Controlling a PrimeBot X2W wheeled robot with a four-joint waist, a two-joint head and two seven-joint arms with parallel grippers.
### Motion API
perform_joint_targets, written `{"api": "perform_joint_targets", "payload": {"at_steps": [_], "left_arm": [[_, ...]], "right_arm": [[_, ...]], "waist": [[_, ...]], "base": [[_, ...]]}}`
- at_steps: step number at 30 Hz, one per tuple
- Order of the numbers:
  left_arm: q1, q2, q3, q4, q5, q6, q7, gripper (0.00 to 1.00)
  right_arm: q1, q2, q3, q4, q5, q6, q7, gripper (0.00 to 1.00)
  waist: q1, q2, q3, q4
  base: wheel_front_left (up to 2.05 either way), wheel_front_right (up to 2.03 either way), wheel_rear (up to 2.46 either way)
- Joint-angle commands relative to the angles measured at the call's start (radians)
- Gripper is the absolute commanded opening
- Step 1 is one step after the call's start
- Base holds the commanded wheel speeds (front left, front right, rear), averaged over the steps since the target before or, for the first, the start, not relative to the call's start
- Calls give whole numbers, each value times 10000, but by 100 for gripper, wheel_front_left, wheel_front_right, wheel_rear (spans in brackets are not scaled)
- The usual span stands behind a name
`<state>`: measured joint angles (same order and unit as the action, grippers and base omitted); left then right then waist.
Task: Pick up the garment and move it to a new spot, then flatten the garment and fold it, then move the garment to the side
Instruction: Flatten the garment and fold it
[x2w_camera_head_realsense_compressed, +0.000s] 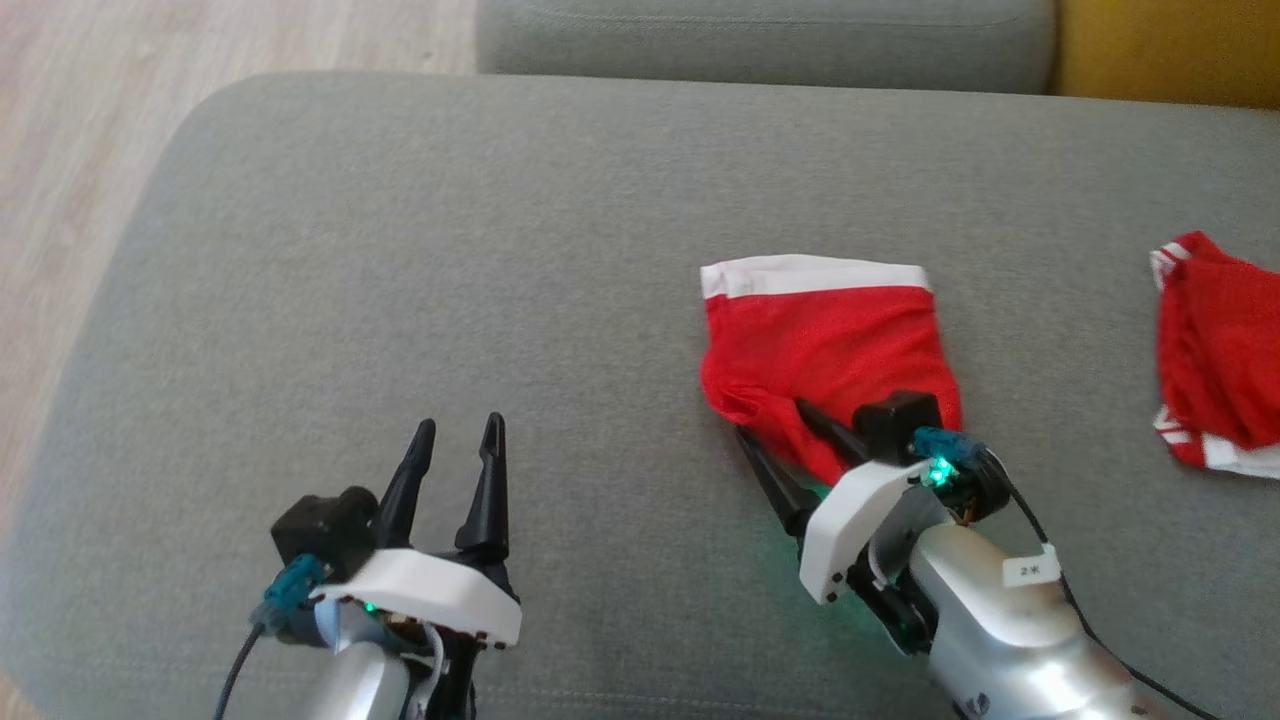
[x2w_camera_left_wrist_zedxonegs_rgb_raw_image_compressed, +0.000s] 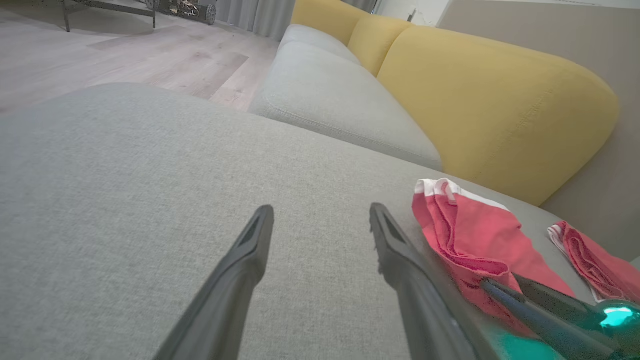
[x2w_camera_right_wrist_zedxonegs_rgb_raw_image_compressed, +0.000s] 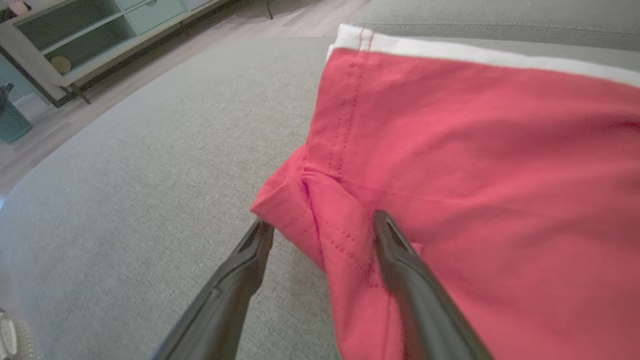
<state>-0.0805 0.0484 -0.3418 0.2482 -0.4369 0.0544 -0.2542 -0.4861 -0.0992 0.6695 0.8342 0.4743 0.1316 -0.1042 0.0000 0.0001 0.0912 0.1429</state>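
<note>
A red garment (x2w_camera_head_realsense_compressed: 820, 340) with a white band along its far edge lies partly folded on the grey sofa cushion (x2w_camera_head_realsense_compressed: 450, 260). My right gripper (x2w_camera_head_realsense_compressed: 770, 420) is open at the garment's near left corner. In the right wrist view its right finger rests on the red cloth (x2w_camera_right_wrist_zedxonegs_rgb_raw_image_compressed: 475, 150), while the left finger stands on bare cushion beside the bunched edge; the right gripper (x2w_camera_right_wrist_zedxonegs_rgb_raw_image_compressed: 322, 222) straddles that edge. My left gripper (x2w_camera_head_realsense_compressed: 459, 425) is open over bare cushion well to the garment's left, with nothing between its fingers. The left wrist view puts the garment (x2w_camera_left_wrist_zedxonegs_rgb_raw_image_compressed: 475, 235) to the right of the left gripper (x2w_camera_left_wrist_zedxonegs_rgb_raw_image_compressed: 321, 209).
A second red garment with white trim (x2w_camera_head_realsense_compressed: 1215, 350) lies at the cushion's right edge. Behind are another grey cushion (x2w_camera_head_realsense_compressed: 760, 40) and a yellow backrest (x2w_camera_left_wrist_zedxonegs_rgb_raw_image_compressed: 475, 100). Wood floor (x2w_camera_head_realsense_compressed: 80, 150) runs along the left, with a pale cabinet (x2w_camera_right_wrist_zedxonegs_rgb_raw_image_compressed: 75, 35) beyond.
</note>
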Motion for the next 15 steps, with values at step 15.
{"api": "perform_joint_targets", "payload": {"at_steps": [15], "left_arm": [[-472,18,1089,-725,62,-28,-76,100]], "right_arm": [[207,-1660,-2014,-2520,-162,-9,-1111,100]], "waist": [[0,-1,-505,-1467]], "base": [[0,0,0]]}}
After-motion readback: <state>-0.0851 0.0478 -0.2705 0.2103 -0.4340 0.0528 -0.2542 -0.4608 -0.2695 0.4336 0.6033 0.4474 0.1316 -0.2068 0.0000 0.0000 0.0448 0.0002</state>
